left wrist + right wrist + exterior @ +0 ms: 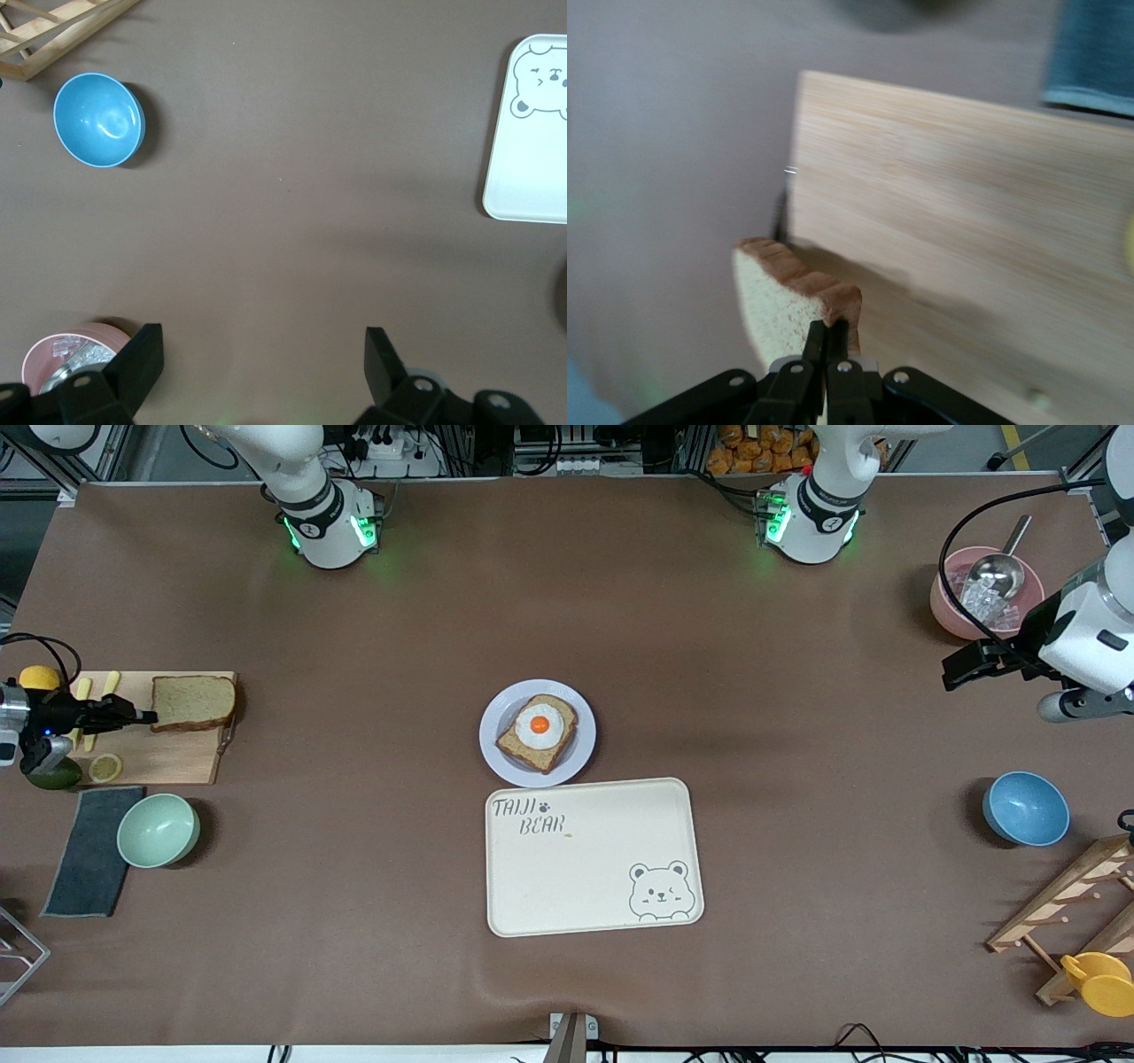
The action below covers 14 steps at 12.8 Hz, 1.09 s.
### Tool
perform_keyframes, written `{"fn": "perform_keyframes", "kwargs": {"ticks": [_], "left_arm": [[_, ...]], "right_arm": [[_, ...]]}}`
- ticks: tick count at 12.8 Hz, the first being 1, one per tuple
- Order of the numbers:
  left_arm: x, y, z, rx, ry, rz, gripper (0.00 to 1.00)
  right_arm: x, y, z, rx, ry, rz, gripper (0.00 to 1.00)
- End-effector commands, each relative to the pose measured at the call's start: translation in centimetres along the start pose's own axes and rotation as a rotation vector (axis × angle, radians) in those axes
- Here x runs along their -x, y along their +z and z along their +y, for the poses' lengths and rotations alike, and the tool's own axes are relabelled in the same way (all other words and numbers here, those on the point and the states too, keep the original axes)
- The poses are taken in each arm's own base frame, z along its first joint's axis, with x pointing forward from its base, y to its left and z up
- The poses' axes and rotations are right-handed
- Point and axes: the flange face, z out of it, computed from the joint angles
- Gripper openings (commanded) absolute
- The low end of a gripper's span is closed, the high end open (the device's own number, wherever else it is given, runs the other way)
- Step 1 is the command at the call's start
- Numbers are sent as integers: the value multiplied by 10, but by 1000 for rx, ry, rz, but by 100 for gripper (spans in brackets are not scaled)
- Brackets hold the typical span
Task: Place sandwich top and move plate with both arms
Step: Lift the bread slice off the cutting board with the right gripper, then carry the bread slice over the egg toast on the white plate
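Note:
The sandwich top [193,702], a plain brown bread slice, is over the wooden cutting board [168,766] at the right arm's end of the table. My right gripper [146,716] is shut on its crust edge; in the right wrist view the slice [775,305] sticks out past the pinched fingertips of the right gripper [831,326]. The plate [493,735] sits mid-table and carries a slice with a fried egg [537,731]. My left gripper [952,669] hangs open over bare table beside a pink bowl, and the left gripper [264,345] has nothing between its fingers.
A cream bear tray [594,859] lies just nearer the camera than the plate. A green bowl [158,830] and dark cloth [89,850] lie by the board. At the left arm's end are a pink bowl with a scoop [952,602], a blue bowl [1026,808] and a wooden rack [1072,908].

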Motion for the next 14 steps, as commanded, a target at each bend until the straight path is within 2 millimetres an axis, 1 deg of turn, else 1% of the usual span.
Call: {"fn": "perform_keyframes", "kwargs": {"ticks": [1, 2, 4, 5, 6, 9, 11, 13, 14], "left_arm": [[-1, 0, -2, 14, 11, 8, 100], [-2, 0, -2, 16, 9, 9, 100], [-2, -1, -2, 15, 11, 14, 100], [-2, -2, -2, 17, 11, 15, 100], [-1, -2, -2, 15, 11, 14, 100], [-2, 0, -5, 15, 5, 11, 100], [-3, 0, -9, 15, -2, 12, 100], [-5, 3, -8, 14, -1, 6, 100], [-5, 4, -7, 14, 0, 4, 100]], "right_arm": [[-21, -12, -26, -82, 54, -15, 0], [-25, -13, -36, -129, 84, -26, 0], [-47, -7, -61, -201, 86, -16, 0], [-55, -3, -70, -231, 98, -17, 0], [-68, 6, -84, -268, 97, -18, 0], [-100, 20, -120, -334, 125, -30, 0], [-130, 40, -154, -351, 83, -44, 0], [-156, 59, -187, -357, 120, -66, 0], [-170, 68, -203, -350, 111, -65, 0]]}}
